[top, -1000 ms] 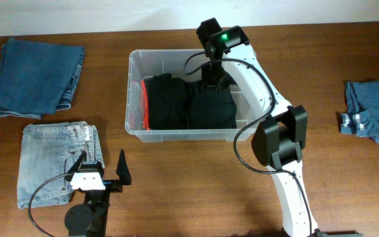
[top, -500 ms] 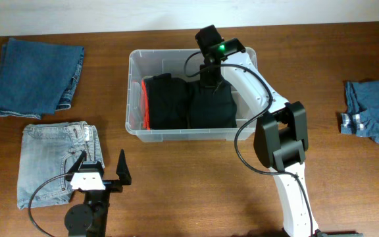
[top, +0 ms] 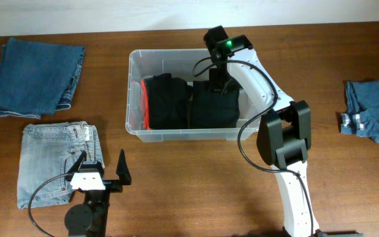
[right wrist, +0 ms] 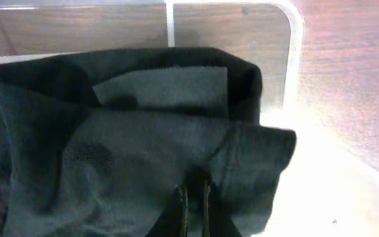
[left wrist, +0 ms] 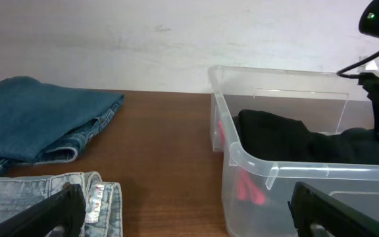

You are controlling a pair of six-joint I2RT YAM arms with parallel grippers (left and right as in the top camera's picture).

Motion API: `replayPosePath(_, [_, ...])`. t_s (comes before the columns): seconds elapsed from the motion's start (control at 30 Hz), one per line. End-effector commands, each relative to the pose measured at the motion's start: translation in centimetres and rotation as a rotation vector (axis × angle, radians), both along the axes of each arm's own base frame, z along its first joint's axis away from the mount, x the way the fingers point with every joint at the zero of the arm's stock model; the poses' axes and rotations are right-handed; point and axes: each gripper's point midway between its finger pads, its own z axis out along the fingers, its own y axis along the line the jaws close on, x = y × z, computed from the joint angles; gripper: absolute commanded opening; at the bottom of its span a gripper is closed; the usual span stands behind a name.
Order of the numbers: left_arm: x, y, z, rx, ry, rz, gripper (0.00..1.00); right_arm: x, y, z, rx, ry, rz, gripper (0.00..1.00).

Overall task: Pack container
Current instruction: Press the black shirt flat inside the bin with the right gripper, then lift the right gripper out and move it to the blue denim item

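Observation:
The clear plastic container stands at the table's middle back and holds two folded black garments, one at the left and one at the right, with something red along its left wall. My right gripper reaches down into it. In the right wrist view it is shut, its tips pressed into the right black garment near the container's corner. My left gripper rests open near the front edge, with nothing between its fingers.
Folded dark blue jeans lie at the back left. Light blue jeans lie just left of my left gripper. A crumpled denim piece sits at the far right. The container's near corner fills the right of the left wrist view.
My right arm swung left and then back right inside the container, and the right black garment shifted slightly toward the right wall. The left arm has not moved.

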Motion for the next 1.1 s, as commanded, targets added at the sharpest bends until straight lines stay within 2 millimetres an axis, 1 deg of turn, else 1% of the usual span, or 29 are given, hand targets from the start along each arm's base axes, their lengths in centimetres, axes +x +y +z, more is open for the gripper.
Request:
replayPosePath(0.0, [0.0, 0.2, -0.2, 0.009, 0.006, 0.007, 1.0, 0.9, 0.1, 2.5, 0.003, -0.053, -0.008, 0.04])
replayPosePath(0.1, [0.0, 0.2, -0.2, 0.009, 0.006, 0.007, 1.0, 1.2, 0.3, 5.8, 0.023, -0.108, -0.008, 0.04])
replayPosePath(0.13, [0.0, 0.2, -0.2, 0.009, 0.006, 0.007, 0.99, 1.3, 0.3, 7.6, 0.034, -0.138, -0.009, 0.04])
replayPosePath(0.17, [0.0, 0.2, -0.2, 0.009, 0.006, 0.007, 0.99, 1.3, 0.3, 8.7, 0.04, -0.155, -0.009, 0.04])
replayPosePath(0.2, [0.0, 0.2, -0.2, 0.009, 0.006, 0.007, 1.0, 1.1, 0.2, 11.0, 0.052, -0.19, -0.01, 0.04])
replayPosePath(0.27, [0.0, 0.2, -0.2, 0.009, 0.006, 0.007, 0.99, 0.7, 0.0, 13.7, 0.065, -0.228, -0.011, 0.04])
replayPosePath(0.3, [0.0, 0.2, -0.2, 0.009, 0.006, 0.007, 0.99, 0.3, -0.3, 15.7, 0.075, -0.258, -0.015, 0.05])
replayPosePath(0.33, [0.0, 0.2, -0.2, 0.009, 0.006, 0.007, 0.99, -0.1, -0.7, 17.2, 0.081, -0.277, -0.019, 0.08])
replayPosePath(0.37, [0.0, 0.2, -0.2, 0.009, 0.006, 0.007, 0.99, -0.6, -1.5, 18.8, 0.079, -0.297, -0.031, 0.12])
replayPosePath(0.4, [0.0, 0.2, -0.2, 0.009, 0.006, 0.007, 0.99, -1.2, -2.9, 20.4, 0.062, -0.319, -0.052, 0.16])
replayPosePath(0.43, [0.0, 0.2, -0.2, 0.009, 0.006, 0.007, 1.0, -1.5, -3.7, 21.1, 0.046, -0.327, -0.066, 0.21])
replayPosePath(0.47, [0.0, 0.2, -0.2, 0.009, 0.006, 0.007, 0.99, -2.1, -5.4, 22.1, 0.02, -0.334, -0.094, 0.36])
replayPosePath(0.5, [0.0, 0.2, -0.2, 0.009, 0.006, 0.007, 0.99, -2.5, -6.5, 22.4, 0.006, -0.331, -0.113, 0.45])
replayPosePath(0.53, [0.0, 0.2, -0.2, 0.009, 0.006, 0.007, 0.99, -3.3, -8.7, 22.9, -0.015, -0.317, -0.153, 0.54])
replayPosePath(0.57, [0.0, 0.2, -0.2, 0.009, 0.006, 0.007, 0.99, -3.8, -9.8, 23.1, -0.021, -0.305, -0.176, 0.56])
replayPosePath(0.6, [0.0, 0.2, -0.2, 0.009, 0.006, 0.007, 0.99, -4.0, -11.2, 23.3, -0.02, -0.302, -0.202, 0.7])
replayPosePath(0.63, [0.0, 0.2, -0.2, 0.009, 0.006, 0.007, 0.99, -4.1, -12.5, 23.5, 0.001, -0.299, -0.218, 0.99])
replayPosePath(0.7, [0.0, 0.2, -0.2, 0.009, 0.006, 0.007, 1.0, -4.3, -15.0, 23.8, 0.053, -0.3, -0.291, 0.99])
replayPosePath(0.73, [0.0, 0.2, -0.2, 0.009, 0.006, 0.007, 0.99, -4.4, -16.9, 23.9, 0.075, -0.301, -0.357, 0.99])
replayPosePath(0.77, [0.0, 0.2, -0.2, 0.009, 0.006, 0.007, 0.99, -4.5, -18.4, 23.8, 0.094, -0.299, -0.394, 0.99])
replayPosePath(0.8, [0.0, 0.2, -0.2, 0.009, 0.006, 0.007, 0.99, -4.6, -19.3, 23.7, 0.108, -0.296, -0.418, 0.99])
replayPosePath(0.83, [0.0, 0.2, -0.2, 0.009, 0.006, 0.007, 0.99, -4.8, -20.8, 23.5, 0.136, -0.287, -0.458, 0.99])
replayPosePath(0.87, [0.0, 0.2, -0.2, 0.009, 0.006, 0.007, 1.0, -5.0, -21.5, 23.4, 0.158, -0.283, -0.478, 0.99])
replayPosePath(0.93, [0.0, 0.2, -0.2, 0.009, 0.006, 0.007, 0.99, -5.8, -23.9, 23.2, 0.223, -0.269, -0.546, 0.99])
replayPosePath(0.97, [0.0, 0.2, -0.2, 0.009, 0.006, 0.007, 0.99, -6.1, -24.6, 23.1, 0.23, -0.266, -0.565, 0.99])
replayPosePath(1.03, [0.0, 0.2, -0.2, 0.009, 0.006, 0.007, 0.99, -7.9, -28.3, 22.9, 0.196, -0.26, -0.658, 0.99])
replayPosePath(1.07, [0.0, 0.2, -0.2, 0.009, 0.006, 0.007, 0.99, -8.3, -29.3, 22.8, 0.175, -0.256, -0.679, 0.99])
